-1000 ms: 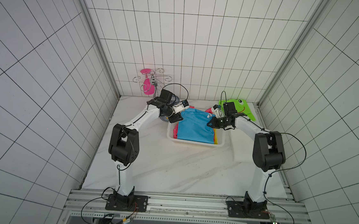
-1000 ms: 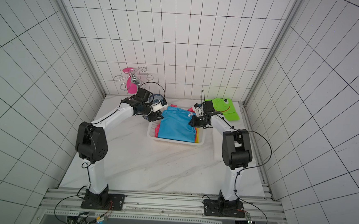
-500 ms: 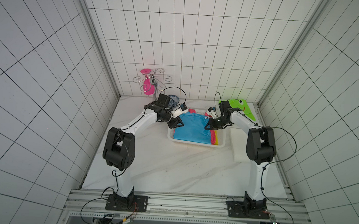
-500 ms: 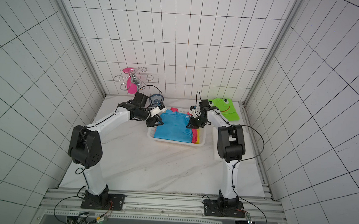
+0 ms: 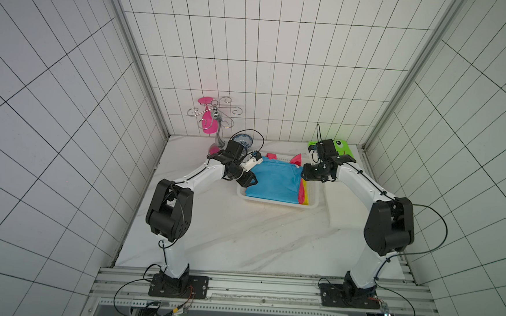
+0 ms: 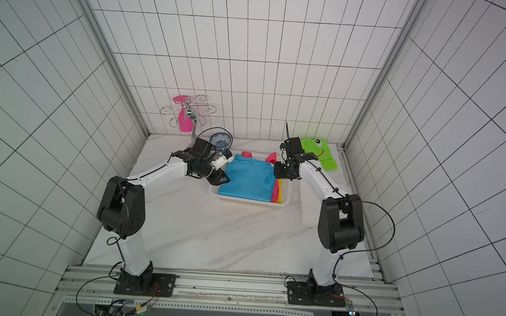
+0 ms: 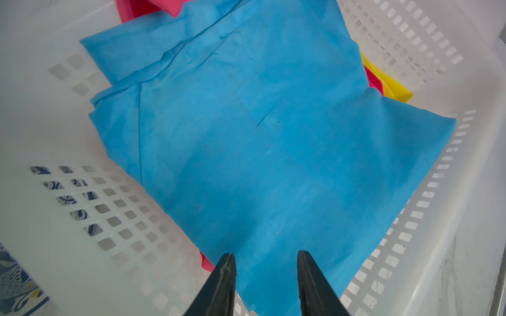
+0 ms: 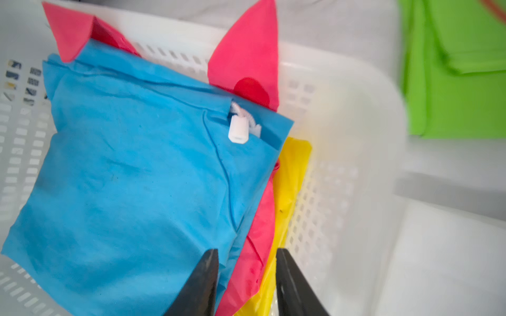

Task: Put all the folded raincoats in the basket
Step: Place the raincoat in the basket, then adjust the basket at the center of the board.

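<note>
basket [image 5: 279,203] near counter [image 5: 240,239] back edge: blue raincoat [image 5: 277,181] folded on top, pink cloth [image 8: 246,65] + yellow cloth [image 8: 290,175] under it. L gripper [image 7: 264,253], R gripper [image 8: 247,250]: jaws parted, gripping nothing.

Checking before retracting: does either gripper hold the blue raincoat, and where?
Nothing is held. Left gripper and right gripper are open; the blue raincoat lies in the basket.

Patterned bowl [image 5: 242,139], green frog cloth [image 5: 342,149], wire rack [image 5: 214,115]

The raincoat [image 7: 273,136] is matt, faintly creased blue cloth, the basket [image 7: 123,219] smooth white plastic, the table [image 5: 240,239] polished marble-look.
</note>
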### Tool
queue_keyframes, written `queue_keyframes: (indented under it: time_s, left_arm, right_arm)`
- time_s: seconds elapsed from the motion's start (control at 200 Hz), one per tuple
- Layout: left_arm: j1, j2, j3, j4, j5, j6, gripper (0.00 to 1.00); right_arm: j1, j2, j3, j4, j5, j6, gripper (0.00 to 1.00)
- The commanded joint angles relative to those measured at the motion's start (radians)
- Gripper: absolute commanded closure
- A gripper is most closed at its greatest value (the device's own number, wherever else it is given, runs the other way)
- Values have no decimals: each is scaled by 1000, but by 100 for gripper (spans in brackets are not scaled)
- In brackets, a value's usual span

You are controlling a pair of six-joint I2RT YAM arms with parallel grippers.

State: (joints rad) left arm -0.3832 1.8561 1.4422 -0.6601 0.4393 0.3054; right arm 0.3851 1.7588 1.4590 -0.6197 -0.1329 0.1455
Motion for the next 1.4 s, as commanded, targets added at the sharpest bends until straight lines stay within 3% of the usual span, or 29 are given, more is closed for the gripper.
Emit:
queue_keyframes:
  time_s: [0.0,0.215,0.295,0.33,0.355,0.365,0.435,0.5,0.54,0.58,0.68,0.72,0.775,0.859,0.924,1.069,1.394]
  left_arm:
    - [-3,-32,8,38,-88,-135,60]
    - [-3,-156,-102,148,-41,-122,54]
    - [-3,-198,-134,183,-29,-107,48]
    - [-3,-211,-137,184,-35,-99,46]
    - [-3,-216,-139,183,-45,-90,45]
    - [-3,-219,-139,181,-51,-86,45]
    - [-3,-228,-139,182,-137,-92,44]
    - [-2,-222,-135,197,-365,-222,44]
    - [7,-209,-120,185,-487,-291,35]
    - [27,-190,-87,129,-483,-304,35]
    - [93,-132,-9,4,-299,-368,37]
    - [113,-118,-2,-15,-218,-368,39]
    - [117,-116,-13,-13,-189,-355,39]
    - [116,-162,-71,34,-184,-329,38]
    - [116,-207,-113,68,-189,-304,38]
    - [116,-263,-156,71,-221,-249,36]
    - [117,-362,-257,46,-274,-109,35]
  right_arm:
    - [55,-67,-87,60,231,75,61]
    - [63,-279,-271,66,421,160,58]
    - [61,-388,-344,78,444,185,50]
    - [57,-427,-370,75,441,196,34]
    - [56,-460,-391,71,432,197,4]
    - [54,-470,-398,69,429,197,0]
    - [40,-538,-464,67,355,172,1]
    - [19,-583,-519,80,288,169,1]
    - [6,-591,-531,86,221,160,1]
    - [-2,-582,-524,79,159,152,1]
    - [-3,-510,-475,43,103,157,0]
    - [-3,-473,-458,36,110,167,4]
    - [-8,-428,-441,41,123,172,10]
    - [-19,-350,-403,36,144,146,26]
    - [-24,-289,-365,24,132,107,30]
    - [-31,-192,-292,-17,118,58,52]
    - [-32,-140,-239,-135,96,-74,67]
